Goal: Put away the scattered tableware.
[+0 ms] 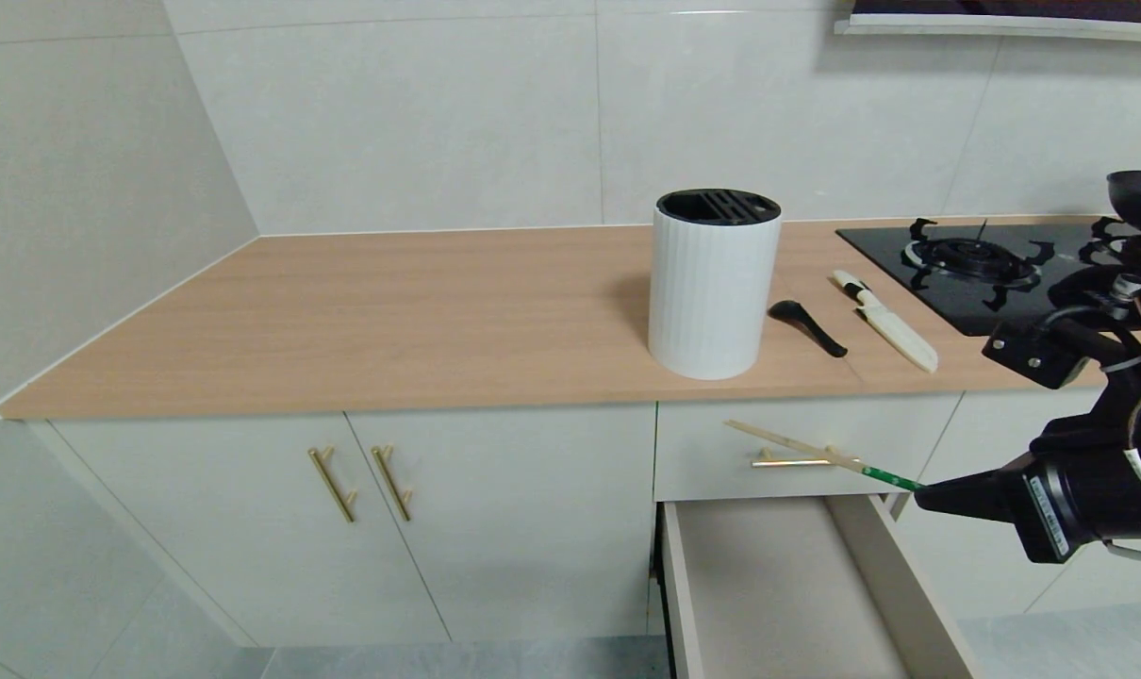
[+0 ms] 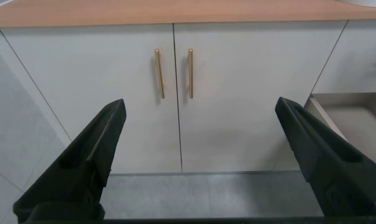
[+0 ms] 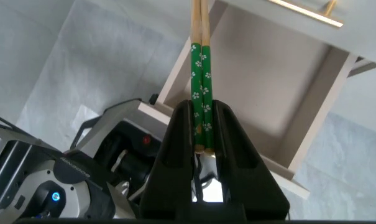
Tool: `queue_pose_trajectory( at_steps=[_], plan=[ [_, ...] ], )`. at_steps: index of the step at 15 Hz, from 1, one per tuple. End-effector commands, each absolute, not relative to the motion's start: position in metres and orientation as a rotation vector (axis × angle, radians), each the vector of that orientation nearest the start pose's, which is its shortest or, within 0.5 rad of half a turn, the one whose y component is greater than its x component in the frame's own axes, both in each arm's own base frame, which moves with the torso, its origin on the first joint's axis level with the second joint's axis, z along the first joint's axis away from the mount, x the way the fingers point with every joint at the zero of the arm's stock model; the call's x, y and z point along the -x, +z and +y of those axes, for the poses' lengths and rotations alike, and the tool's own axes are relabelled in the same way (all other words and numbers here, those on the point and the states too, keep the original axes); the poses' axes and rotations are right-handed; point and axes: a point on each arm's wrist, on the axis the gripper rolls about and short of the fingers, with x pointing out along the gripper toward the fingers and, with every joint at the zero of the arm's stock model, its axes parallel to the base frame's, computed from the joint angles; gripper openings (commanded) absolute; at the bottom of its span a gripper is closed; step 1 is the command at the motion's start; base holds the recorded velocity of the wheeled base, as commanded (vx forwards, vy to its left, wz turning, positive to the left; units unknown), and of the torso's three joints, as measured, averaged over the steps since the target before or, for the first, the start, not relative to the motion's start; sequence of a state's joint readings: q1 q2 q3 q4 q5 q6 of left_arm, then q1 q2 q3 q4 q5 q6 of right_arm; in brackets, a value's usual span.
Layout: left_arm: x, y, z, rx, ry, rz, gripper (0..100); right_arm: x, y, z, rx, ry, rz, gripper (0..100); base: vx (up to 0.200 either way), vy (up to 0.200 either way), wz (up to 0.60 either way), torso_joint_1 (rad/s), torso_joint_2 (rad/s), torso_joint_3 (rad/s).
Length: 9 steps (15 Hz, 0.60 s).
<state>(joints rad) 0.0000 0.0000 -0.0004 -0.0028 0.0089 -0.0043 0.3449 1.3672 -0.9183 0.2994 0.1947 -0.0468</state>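
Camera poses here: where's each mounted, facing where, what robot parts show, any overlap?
Head: on the head, facing forward and down at counter and open drawer; right arm at right.
Left wrist: on the left wrist, facing the cabinet doors; open left jaws frame it.
Right wrist: on the right wrist, facing down into the drawer; right jaws shut on chopsticks.
Shared: drawer, all three; chopsticks, head and right wrist.

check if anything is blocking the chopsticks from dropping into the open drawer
Nothing visible does. The right gripper holds the chopsticks in the air over the open drawer, and no object shows in the gap between them or on the drawer's visible floor.
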Motion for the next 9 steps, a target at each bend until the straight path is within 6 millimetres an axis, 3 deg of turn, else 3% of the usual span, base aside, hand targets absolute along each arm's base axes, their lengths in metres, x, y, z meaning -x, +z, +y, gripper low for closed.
queue_pose_trajectory(
  at_steps=[1, 9],
  plan=[
    [0.0228, 0.0758, 0.0002, 0.005, 0.009, -0.003, 100, -0.1951, 0.2106, 0.0768, 0.107, 0.538, 0.771, 0, 0.000, 0.000, 0.00, 0.000, 0.00, 0.000],
    [0.0228, 0.0758, 0.0002, 0.005, 0.009, -0.003, 100, -0.1999, 0.2037, 0.0795, 0.113, 0.537, 0.800, 0, 0.000, 0.000, 0.00, 0.000, 0.00, 0.000]
  ],
)
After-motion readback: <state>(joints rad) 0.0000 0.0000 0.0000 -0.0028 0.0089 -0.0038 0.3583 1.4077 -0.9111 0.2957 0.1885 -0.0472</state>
